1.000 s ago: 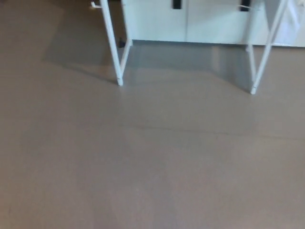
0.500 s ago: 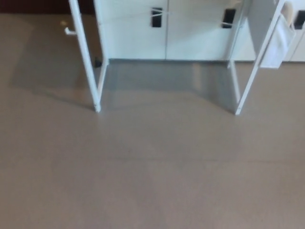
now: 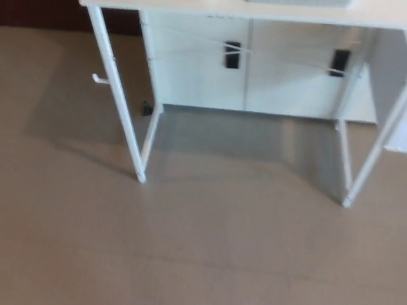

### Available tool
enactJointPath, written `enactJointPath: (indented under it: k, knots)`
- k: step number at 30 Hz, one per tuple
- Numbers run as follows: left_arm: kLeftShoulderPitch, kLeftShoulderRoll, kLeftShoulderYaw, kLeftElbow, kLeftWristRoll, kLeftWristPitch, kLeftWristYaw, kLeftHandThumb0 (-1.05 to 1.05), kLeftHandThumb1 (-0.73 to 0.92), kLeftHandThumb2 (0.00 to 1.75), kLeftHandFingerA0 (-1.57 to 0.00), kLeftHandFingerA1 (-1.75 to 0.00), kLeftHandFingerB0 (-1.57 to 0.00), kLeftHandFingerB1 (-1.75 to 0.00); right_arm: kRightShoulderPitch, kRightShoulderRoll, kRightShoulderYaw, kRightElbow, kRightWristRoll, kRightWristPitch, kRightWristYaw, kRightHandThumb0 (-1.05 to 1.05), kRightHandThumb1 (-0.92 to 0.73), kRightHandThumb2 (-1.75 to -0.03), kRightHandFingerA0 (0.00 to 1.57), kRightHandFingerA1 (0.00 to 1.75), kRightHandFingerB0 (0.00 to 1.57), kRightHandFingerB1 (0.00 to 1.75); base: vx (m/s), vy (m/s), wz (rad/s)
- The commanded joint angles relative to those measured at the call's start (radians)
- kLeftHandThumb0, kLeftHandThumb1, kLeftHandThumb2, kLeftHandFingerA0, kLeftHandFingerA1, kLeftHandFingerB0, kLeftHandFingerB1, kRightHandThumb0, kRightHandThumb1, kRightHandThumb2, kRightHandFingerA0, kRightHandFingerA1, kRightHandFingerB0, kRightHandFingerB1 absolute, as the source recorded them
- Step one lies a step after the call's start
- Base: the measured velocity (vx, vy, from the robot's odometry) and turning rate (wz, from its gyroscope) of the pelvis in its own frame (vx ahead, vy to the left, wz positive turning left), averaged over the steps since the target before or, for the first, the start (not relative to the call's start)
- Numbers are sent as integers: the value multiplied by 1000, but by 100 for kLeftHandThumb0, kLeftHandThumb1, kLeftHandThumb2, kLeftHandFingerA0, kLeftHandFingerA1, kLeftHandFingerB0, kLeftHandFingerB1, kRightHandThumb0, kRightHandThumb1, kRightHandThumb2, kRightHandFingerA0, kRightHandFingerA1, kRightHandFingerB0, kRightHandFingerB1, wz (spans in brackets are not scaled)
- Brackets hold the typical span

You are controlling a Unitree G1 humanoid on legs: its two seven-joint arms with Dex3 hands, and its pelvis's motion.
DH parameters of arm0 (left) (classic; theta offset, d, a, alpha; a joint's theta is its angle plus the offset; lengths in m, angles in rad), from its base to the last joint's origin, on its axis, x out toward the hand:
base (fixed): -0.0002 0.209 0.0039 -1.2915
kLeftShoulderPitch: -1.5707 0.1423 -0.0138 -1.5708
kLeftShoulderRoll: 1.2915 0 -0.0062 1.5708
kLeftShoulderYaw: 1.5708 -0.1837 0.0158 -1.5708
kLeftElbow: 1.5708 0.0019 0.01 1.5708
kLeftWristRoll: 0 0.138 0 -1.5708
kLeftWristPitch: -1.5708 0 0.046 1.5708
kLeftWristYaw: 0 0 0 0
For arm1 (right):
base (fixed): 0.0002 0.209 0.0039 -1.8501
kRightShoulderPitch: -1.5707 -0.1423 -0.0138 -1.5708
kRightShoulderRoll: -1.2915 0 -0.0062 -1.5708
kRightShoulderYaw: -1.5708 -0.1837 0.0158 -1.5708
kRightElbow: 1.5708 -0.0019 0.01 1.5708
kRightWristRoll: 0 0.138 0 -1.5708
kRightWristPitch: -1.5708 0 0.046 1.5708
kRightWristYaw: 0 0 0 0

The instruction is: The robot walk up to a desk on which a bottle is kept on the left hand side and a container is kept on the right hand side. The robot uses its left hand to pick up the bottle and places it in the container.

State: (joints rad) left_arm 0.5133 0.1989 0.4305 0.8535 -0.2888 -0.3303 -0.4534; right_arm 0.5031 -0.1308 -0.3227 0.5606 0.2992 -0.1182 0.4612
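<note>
You cannot see the bottle, and of the container only the bottom edge: only the near edge of the counter shows at the far top of the head view, most of its top out of frame. Neither hand is in view, so you cannot tell their state. The counter's white legs stand on the floor ahead; judge direction once the counter top appears.

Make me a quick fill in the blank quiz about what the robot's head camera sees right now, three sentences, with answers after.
1. The desk has legs coloured ____.
2. Behind the desk, the cabinet shows two handles coloured ____.
3. The number of robot hands in view is ____.
Missing words: white; black; zero.
</note>
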Motion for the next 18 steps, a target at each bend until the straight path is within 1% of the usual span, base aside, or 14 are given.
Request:
enactJointPath:
  k: [1, 2, 7, 9, 10, 11, 13, 15, 16, 17, 18]
  knots:
    - [14, 15, 6, 1, 0, -37, 1, -9, 43, 85, -25, -51, -18, -47, 8, -5, 7, 8, -8, -12, 2, -46, -41, -53, 46, 55, 35, 38, 363, -88, -4]
    - [13, 17, 5, 5, 2, -37, 0, -9, 43, 85, -26, -52, -18, -47, 15, -8, 14, -4, -16, -13, 0, -52, -33, -74, 43, 62, 30, 48, 347, -67, -10]
    - [2, 26, 0, 29, 9, -44, -2, -9, 43, 85, -27, -52, -18, -47, 27, -2, 15, -27, -11, -14, -2, -50, -33, -74, 39, 61, 32, 50, 389, -15, -21]
    - [-2, 25, 2, 31, 5, -45, -4, -9, 43, 85, -26, -52, -18, -47, 21, 1, 14, -39, -1, 3, -1, -48, -33, -74, 38, 63, 32, 51, 572, 41, -12]
    - [-3, 22, 3, 30, 2, -43, -3, -11, 61, 58, -38, -35, -31, -32, 18, -3, 16, -36, -8, 1, -4, -52, -33, -75, 40, 62, 30, 50, 514, 54, -127]
    - [-6, 22, 5, 36, -1, -45, -7, -9, 43, 85, -26, -52, -18, -47, 15, -5, 16, -34, -9, 4, -2, -50, -34, -75, 41, 63, 31, 50, 501, 25, -76]
    - [-10, 22, 9, 50, -7, -49, -15, -10, 42, 84, -26, -52, -18, -47, 10, -10, 16, -29, -13, 10, -2, -49, -33, -74, 41, 62, 31, 50, 503, 35, -54]
    - [-6, 21, 12, 45, -12, -50, -20, -9, 43, 85, -25, -51, -17, -47, 9, -11, 21, -24, -34, -1, -24, -50, -33, -75, 42, 62, 32, 50, 488, 33, -20]
    - [-6, 22, 10, 37, -10, -46, -18, -10, 43, 85, -26, -52, -17, -47, 20, -10, 24, -40, -42, -1, -35, -47, -44, -53, 45, 60, 37, 41, 327, 50, 0]
    - [-9, 23, 10, 39, -10, -46, -16, -11, 42, 84, -26, -52, -17, -47, 20, -12, 25, -39, -47, -3, -39, -51, -34, -76, 41, 63, 31, 51, 335, 50, 5]
    - [-15, 23, 15, 42, -15, -44, -15, -12, 59, 57, -37, -35, -31, -31, 21, -13, 26, -38, -53, -3, -48, -52, -34, -76, 42, 63, 32, 51, 255, 27, 7]
